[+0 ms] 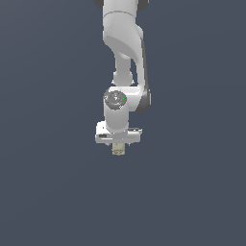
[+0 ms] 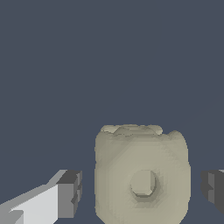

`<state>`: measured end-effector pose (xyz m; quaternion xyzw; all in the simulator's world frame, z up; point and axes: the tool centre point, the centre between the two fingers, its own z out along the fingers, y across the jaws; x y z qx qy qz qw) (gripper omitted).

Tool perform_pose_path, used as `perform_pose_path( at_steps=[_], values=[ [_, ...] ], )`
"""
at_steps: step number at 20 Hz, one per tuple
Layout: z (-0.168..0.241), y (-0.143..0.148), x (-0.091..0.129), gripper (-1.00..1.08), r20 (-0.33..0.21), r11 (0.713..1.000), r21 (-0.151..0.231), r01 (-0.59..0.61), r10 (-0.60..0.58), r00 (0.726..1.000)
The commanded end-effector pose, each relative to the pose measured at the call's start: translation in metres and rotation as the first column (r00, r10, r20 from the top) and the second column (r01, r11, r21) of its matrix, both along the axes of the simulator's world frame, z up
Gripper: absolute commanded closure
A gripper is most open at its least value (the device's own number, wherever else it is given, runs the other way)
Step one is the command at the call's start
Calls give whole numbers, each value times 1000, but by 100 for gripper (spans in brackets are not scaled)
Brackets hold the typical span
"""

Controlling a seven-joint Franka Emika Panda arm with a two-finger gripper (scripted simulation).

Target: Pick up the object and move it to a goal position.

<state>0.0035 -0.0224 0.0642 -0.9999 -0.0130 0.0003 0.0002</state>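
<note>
Beige object [image 2: 142, 177] sits between spread fingers [image 2: 70, 194] — untouched; arm [image 1: 124, 48] hangs straight down over it.

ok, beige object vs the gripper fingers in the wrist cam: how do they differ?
Colour: the object is beige-tan all over; the fingers are white with dark grey pads.
Shape: the object is blocky with rounded corners and a round recess in its face; the fingers are flat-faced and sharp-edged.
Position: the object sits centred, while the fingers stand on either side with a gap to it, so the gripper is open.
Shared: both show against the plain dark surface.
</note>
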Motion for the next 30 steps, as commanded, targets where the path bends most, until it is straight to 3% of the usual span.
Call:
perform_pose_path(
  at_steps=[1, 7, 8, 21, 30],
  values=[
    [-13, 0, 0, -92, 0, 1000, 0, 0, 0, 1000],
    [-24, 0, 1, -92, 0, 1000, 0, -1, 1, 1000],
    [-24, 0, 1, 108, 0, 1000, 0, -1, 1, 1000],
    [-21, 1, 0, 108, 1, 1000, -1, 0, 0, 1000],
    [5, 20, -14, 108, 1, 1000, -1, 0, 0, 1000]
  ],
)
